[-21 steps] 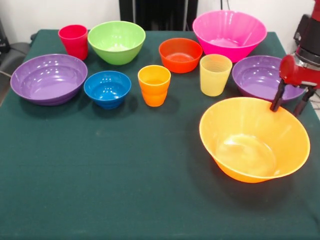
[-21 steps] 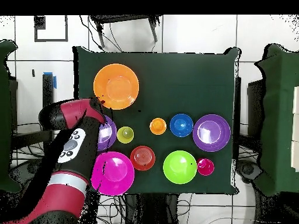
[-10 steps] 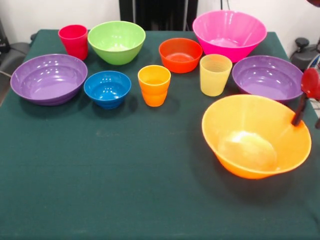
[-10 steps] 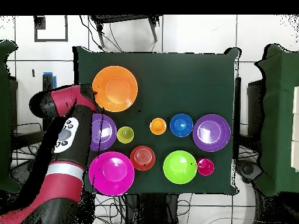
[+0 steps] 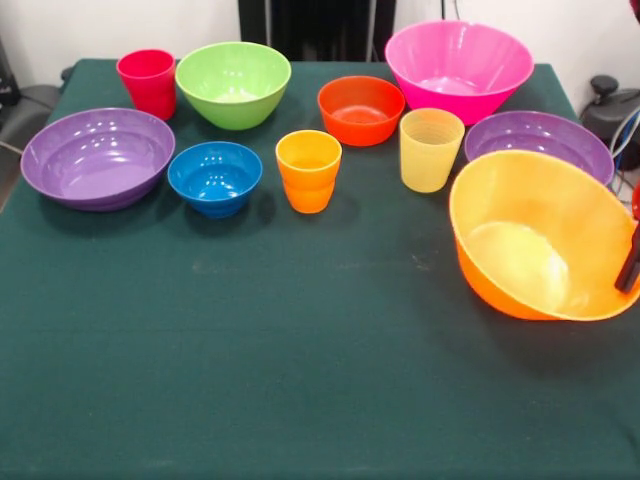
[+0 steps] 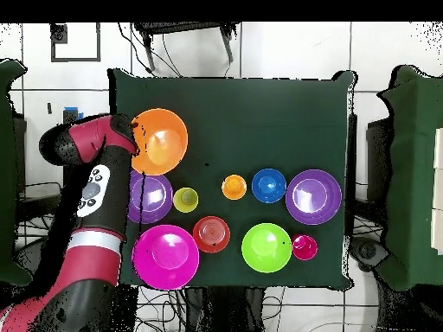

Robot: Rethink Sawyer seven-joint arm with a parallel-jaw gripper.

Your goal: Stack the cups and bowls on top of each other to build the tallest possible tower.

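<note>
Yellow-orange bowl (image 5: 540,235) tilted, rim at jaws, beside purple bowl (image 5: 540,132)

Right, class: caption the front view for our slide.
Gripper tips the yellow-orange bowl at the table's edge; other bowls and cups unstacked.
</note>
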